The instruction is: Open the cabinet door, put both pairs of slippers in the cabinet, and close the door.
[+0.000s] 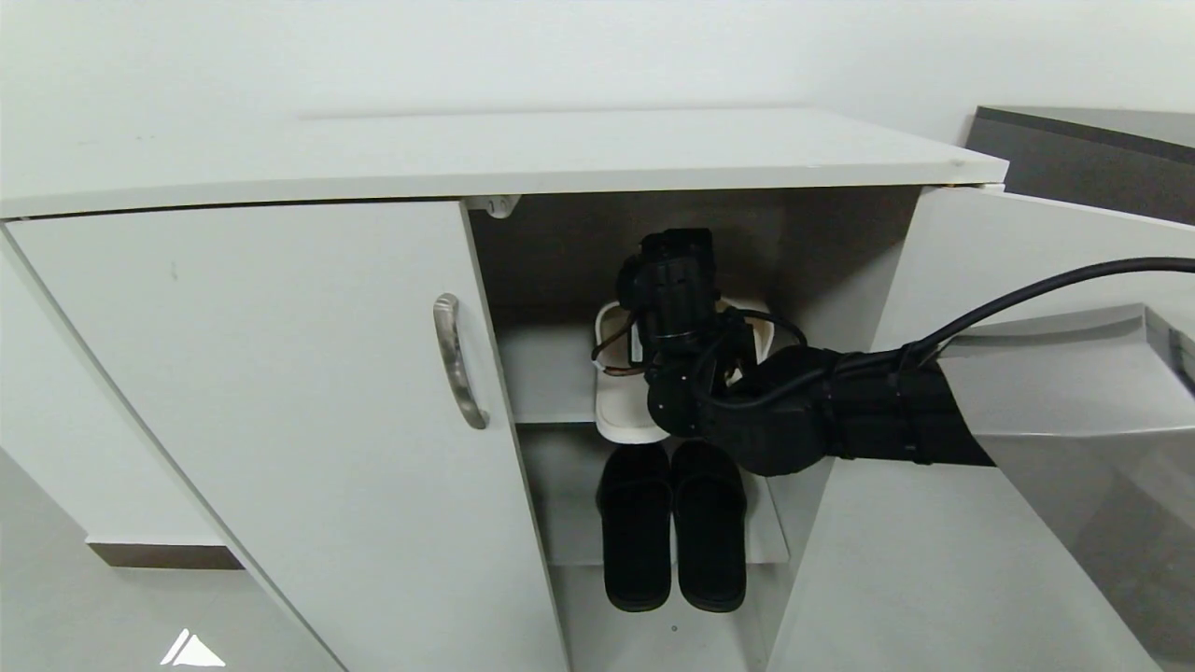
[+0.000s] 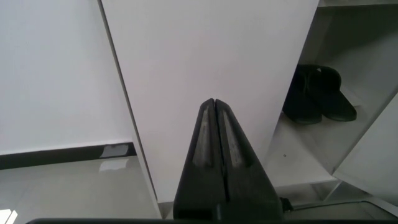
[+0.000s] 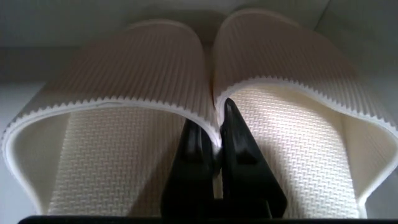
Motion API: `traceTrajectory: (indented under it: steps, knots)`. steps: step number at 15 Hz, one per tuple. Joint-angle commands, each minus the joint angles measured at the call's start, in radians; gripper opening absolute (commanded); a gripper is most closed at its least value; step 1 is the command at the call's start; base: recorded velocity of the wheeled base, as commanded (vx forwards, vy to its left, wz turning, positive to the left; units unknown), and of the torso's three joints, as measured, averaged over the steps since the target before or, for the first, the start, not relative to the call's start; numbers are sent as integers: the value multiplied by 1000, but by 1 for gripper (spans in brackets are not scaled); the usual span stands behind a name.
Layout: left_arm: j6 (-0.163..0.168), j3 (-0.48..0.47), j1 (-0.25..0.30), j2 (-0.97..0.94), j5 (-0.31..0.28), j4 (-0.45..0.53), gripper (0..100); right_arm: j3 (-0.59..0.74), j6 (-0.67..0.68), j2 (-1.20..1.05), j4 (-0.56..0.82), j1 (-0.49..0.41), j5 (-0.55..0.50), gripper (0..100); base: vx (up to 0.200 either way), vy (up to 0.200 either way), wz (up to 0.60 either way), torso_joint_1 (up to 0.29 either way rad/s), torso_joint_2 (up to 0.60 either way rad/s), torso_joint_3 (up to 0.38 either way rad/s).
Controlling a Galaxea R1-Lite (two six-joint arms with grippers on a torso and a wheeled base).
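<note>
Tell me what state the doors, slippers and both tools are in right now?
Left door: closed.
Right door: swung open.
Black slippers: paired on the lower shelf.
White slippers: on the upper shelf.
Right tool: opening at white slippers.
Left tool: shut, empty.

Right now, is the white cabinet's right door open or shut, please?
Open: the white right door angles outward, exposing black slippers inside.

The cabinet [image 1: 504, 154] has its right door [image 1: 990, 252] open, its left door [image 1: 261, 373] closed. 2 black slippers [image 1: 672, 527] lie side by side on the lower shelf [image 1: 569, 523]. 2 cream ribbed slippers [image 3: 149, 68] are at the upper shelf [image 1: 546, 373], adjoining straps between the right pincer's opening fingers.
</note>
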Motion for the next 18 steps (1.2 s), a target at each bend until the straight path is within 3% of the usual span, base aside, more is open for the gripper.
traceTrajectory:
  steps: [1, 2, 7, 12, 16, 18]
  knots:
    - [0, 0, 0, 0, 0, 0, 0, -2, -1, 9, 5, -5, 1, 0, 0, 0, 0, 0, 0, 0]
    - [0, 0, 0, 0, 0, 0, 0, -4, -1, 10, 10, -5, 1, 100, 0, 0, 0, 0, 0, 0]
    - [-2, 0, 0, 0, 0, 0, 0, 33, 3, -11, 25, -8, 22, 100, 0, 0, 0, 0, 0, 0]
    - [0, 0, 0, 0, 0, 0, 0, 289, 22, -243, -1, 80, 58, 100, 0, 0, 0, 0, 0, 0]
    - [0, 0, 0, 1, 0, 0, 0, 454, 64, -389, -13, 133, 143, 100, 0, 0, 0, 0, 0, 0]
    - [0, 0, 0, 0, 0, 0, 0, 509, 65, -429, -14, 150, 147, 100, -200, 0, 0, 7, 0, 0]
